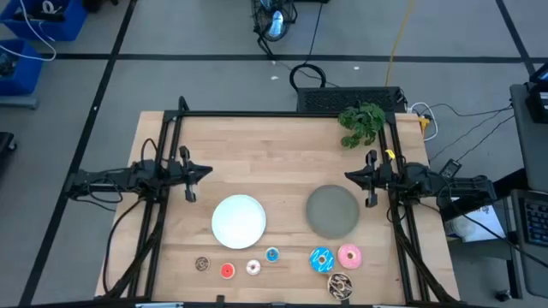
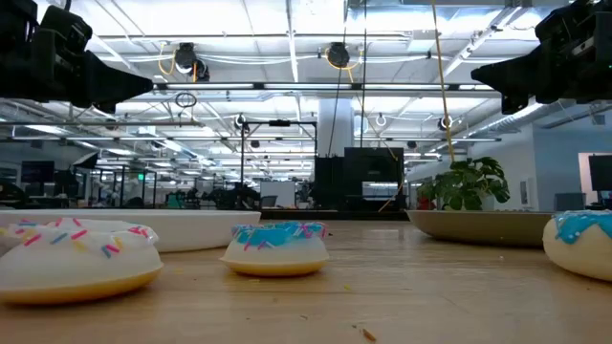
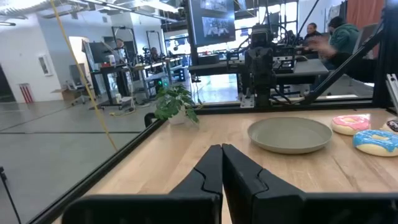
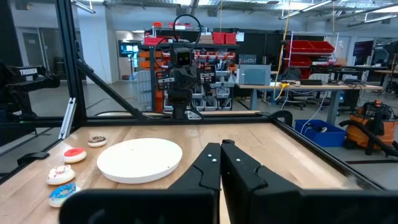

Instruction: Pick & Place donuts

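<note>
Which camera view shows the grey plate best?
The high view: the grey plate shows whole, its full round outline lying empty beside the white plate. The left wrist view shows it at a slant, the low view only its rim edge-on, and the right wrist view misses it.

A robotics lab in an open industrial hall. Around the wooden surface (image 1: 282, 180), framed in black metal, lie taped floor lines and trailing cables. Beyond it stand workbenches with monitors (image 3: 212, 22), red parts bins (image 4: 309, 48) on shelving, ceiling strip lights, and people seated at desks (image 3: 339, 37).
</note>
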You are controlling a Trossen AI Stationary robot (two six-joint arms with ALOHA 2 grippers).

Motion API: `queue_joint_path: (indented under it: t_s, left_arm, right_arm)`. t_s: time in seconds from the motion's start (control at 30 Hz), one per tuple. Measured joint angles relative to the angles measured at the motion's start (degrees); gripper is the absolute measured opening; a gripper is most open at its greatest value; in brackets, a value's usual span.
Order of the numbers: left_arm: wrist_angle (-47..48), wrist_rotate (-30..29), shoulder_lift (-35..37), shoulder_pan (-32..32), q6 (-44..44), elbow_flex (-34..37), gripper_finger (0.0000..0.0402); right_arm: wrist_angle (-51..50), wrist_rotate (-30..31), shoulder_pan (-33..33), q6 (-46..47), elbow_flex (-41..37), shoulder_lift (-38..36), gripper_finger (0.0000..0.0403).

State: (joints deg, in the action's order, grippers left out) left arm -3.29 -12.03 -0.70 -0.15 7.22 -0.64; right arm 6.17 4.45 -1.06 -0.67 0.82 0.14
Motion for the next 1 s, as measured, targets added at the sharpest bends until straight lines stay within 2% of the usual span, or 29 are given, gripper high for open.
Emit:
queue_joint_path:
  t_s: [0.33,0.5,1.0]
  left_arm:
    - [0.0,0.0,-0.01,0.01,0.0,0.02,0.001]
    - [-0.37,-0.04,-0.11,0.01,0.0,0.07,0.001]
    - [-0.94,-0.04,-0.1,0.01,0.0,0.09,0.001]
  right_arm:
    - [0.0,0.0,0.0,-0.02,0.0,-0.02,0.0]
    - [-0.9,0.68,-3.1,0.02,0.01,-0.06,0.0]
    - [-0.64,1.49,-2.58,0.0,0.02,0.42,0.0]
